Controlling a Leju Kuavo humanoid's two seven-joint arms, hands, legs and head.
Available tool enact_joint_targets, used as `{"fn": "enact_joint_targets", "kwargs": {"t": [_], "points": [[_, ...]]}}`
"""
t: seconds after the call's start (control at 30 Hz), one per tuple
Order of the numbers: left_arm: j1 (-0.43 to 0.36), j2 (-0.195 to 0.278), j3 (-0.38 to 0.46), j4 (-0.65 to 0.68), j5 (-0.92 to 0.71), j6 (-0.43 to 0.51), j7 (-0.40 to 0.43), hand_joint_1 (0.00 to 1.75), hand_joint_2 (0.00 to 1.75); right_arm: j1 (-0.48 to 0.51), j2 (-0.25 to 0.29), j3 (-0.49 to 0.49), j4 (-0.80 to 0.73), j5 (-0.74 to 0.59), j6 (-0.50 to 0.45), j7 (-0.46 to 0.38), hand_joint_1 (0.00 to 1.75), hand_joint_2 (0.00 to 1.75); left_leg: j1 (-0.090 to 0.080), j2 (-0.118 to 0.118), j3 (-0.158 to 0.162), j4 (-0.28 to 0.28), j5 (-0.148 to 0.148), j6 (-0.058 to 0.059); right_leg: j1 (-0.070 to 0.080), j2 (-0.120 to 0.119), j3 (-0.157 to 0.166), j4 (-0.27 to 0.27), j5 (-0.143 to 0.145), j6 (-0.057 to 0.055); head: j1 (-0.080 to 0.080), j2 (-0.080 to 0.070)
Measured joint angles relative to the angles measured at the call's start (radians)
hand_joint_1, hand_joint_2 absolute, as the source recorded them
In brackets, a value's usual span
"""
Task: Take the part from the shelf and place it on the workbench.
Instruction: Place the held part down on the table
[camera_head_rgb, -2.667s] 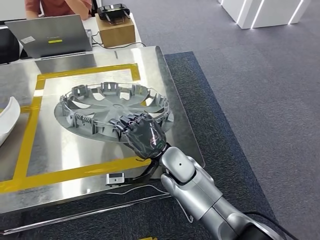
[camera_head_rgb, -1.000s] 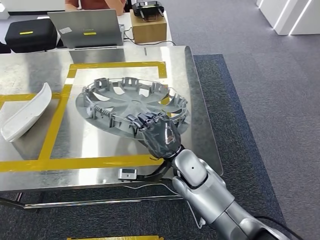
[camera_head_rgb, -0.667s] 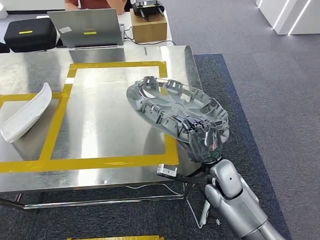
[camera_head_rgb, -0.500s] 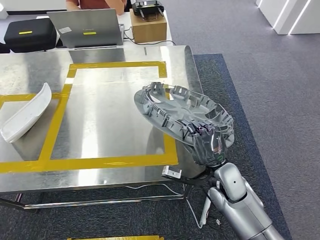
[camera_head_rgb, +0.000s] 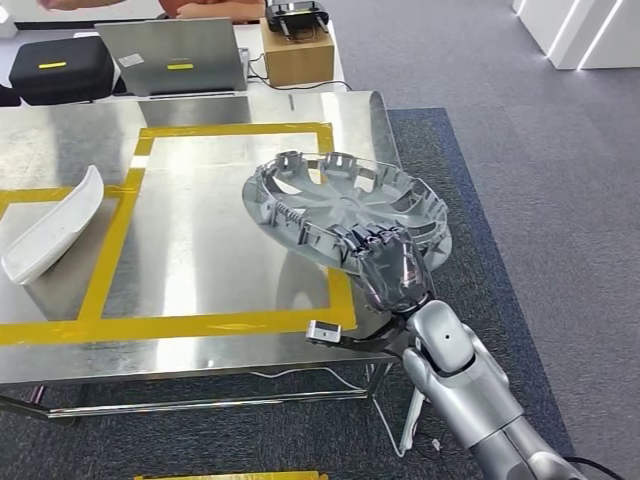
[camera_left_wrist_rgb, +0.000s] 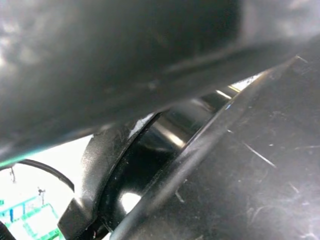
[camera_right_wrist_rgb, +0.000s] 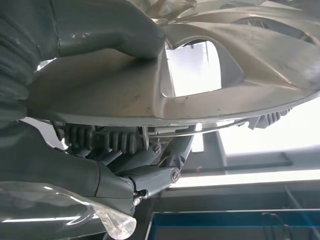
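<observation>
Grey plastic wheel cover (camera_head_rgb: 347, 205), round, ribbed side up, held tilted above the right part of the steel workbench (camera_head_rgb: 219, 240), its far rim overhanging the yellow tape frame (camera_head_rgb: 113, 240) and its near rim reaching past the bench's right edge. Right hand (camera_head_rgb: 392, 268): dark fingers closed over the near rim of the cover, thumb pressed against the opposite face as seen in the right wrist view (camera_right_wrist_rgb: 105, 30); silver arm rising from the lower right. Left hand: state cannot be told, its wrist view being dark and blurred. White curved panel (camera_head_rgb: 53, 225) lying on the bench at the left, well apart from the cover. Laptop (camera_head_rgb: 173, 55), black case (camera_head_rgb: 53, 68) and cardboard box (camera_head_rgb: 296, 55) on the table behind.
</observation>
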Motion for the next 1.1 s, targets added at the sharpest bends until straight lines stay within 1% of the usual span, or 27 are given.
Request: {"fn": "enact_joint_targets", "kwargs": {"t": [0.2, 0.37, 0.83, 1.1], "points": [[-0.01, 0.0, -0.02, 0.0, -0.011, -0.016, 0.0, 0.0, 0.0, -0.07, 0.062, 0.044, 0.084, 0.007, 0.0, 0.001, 1.75, 1.75, 0.0, 0.0, 0.0, 0.0, 0.0, 0.0, 0.0, -0.001, 0.0, 0.0, 0.0, 0.0, 0.0, 0.0], [-0.012, 0.0, -0.024, 0.0, -0.014, -0.022, -0.001, 0.0, 0.0, -0.096, 0.089, 0.069, 0.128, -0.005, 0.0, -0.01, 1.75, 1.75, 0.0, 0.0, 0.0, 0.0, 0.0, 0.0, 0.0, 0.0, 0.0, 0.0, 0.0, 0.0, 0.0, 0.0], [-0.012, 0.002, -0.046, 0.0, -0.029, -0.024, -0.004, 0.0, 0.0, -0.119, 0.112, 0.108, 0.245, -0.014, 0.0, -0.032, 1.75, 1.75, 0.0, 0.0, 0.0, 0.0, 0.0, 0.0, 0.0, 0.0, 0.0, 0.0, 0.0, 0.0, 0.0, 0.0], [-0.011, 0.007, -0.059, 0.0, -0.038, -0.026, -0.004, 0.0, 0.0, -0.137, 0.124, 0.106, 0.292, 0.029, 0.0, -0.064, 1.75, 1.75, 0.0, 0.0, 0.0, 0.0, 0.0, 0.0, 0.0, 0.0, 0.0, 0.0, 0.0, 0.0, 0.0, 0.0]]}}
